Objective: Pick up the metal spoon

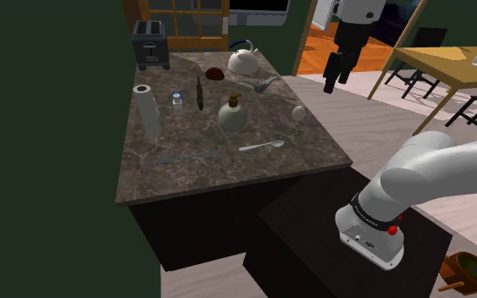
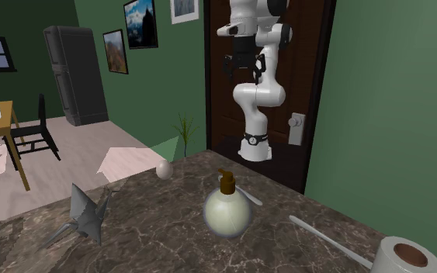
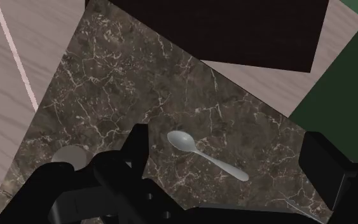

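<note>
The pale grey spoon (image 1: 262, 146) lies flat on the dark marble desk (image 1: 185, 173), right of centre in the shoulder view. Its bowl points toward the frame's right, and it sits below the round soap bottle (image 1: 232, 115) and near the desk's front edge. The black hand (image 1: 336, 79) hangs high in the upper right of that frame, well apart from the spoon. In the wrist view its fingers (image 3: 137, 145) stand wide apart and empty, with the spoon lying on the desk between them, untouched.

Green walls (image 2: 379, 93) surround a pale plank floor (image 1: 372, 118) and wooden table (image 1: 448, 63).
</note>
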You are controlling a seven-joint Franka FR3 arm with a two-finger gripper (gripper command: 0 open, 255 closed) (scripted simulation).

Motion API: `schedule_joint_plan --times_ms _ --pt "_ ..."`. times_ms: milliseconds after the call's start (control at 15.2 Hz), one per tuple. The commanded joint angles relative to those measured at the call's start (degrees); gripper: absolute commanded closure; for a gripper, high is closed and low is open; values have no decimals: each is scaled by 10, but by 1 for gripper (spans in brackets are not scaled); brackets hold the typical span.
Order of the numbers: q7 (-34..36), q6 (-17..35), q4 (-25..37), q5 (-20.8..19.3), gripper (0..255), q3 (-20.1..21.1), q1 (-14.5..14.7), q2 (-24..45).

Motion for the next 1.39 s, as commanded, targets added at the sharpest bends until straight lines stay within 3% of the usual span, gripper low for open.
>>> schedule_joint_plan --times_ms 0,396,792,1056,1320 --pt "0 0 0 0 0 0 0 0" --pt "-110 150 -91 -5 0 -43 29 29" --pt "-225 307 -146 4 0 -86 64 104" --pt "-311 410 -161 26 0 -117 98 179" --pt "-412 506 -158 73 0 -148 143 268"
